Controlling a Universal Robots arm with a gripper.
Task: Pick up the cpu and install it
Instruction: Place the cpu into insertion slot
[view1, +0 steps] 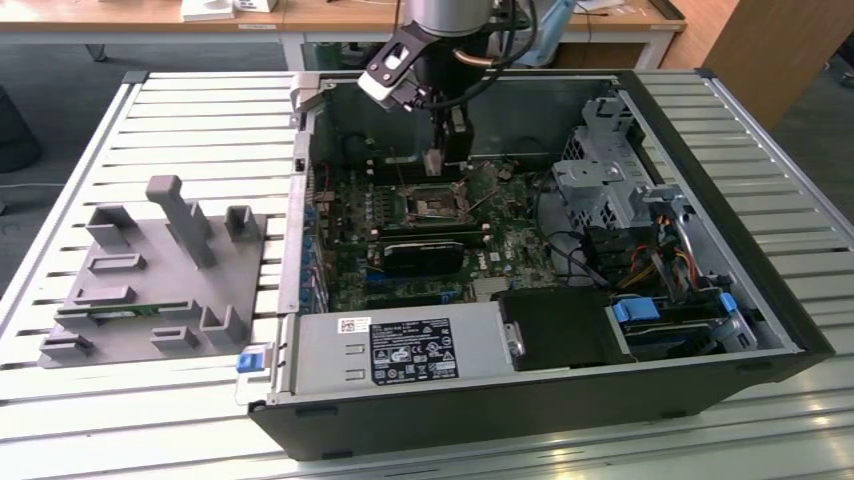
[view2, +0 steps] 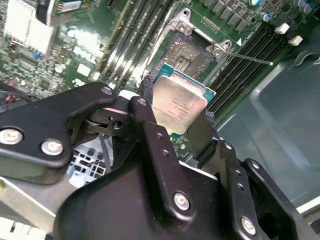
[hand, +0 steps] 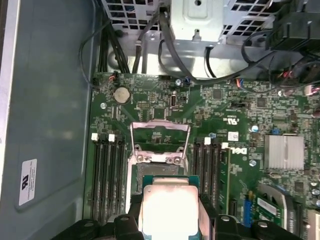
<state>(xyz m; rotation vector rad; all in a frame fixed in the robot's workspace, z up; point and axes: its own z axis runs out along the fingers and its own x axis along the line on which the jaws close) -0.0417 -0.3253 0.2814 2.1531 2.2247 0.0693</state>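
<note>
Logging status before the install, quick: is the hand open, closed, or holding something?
Hand: closed, holding the cpu by its edges, close to the open socket.

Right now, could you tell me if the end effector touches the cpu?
Touching: the second wrist view shows the end effector gripping the cpu by opposite edges.

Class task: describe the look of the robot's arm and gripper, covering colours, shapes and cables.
The arm is a silver-grey cylinder with black cables looping beside it. The gripper is matte black: flat angular linkage plates joined by silver screws, ending in two narrow fingers.
</note>
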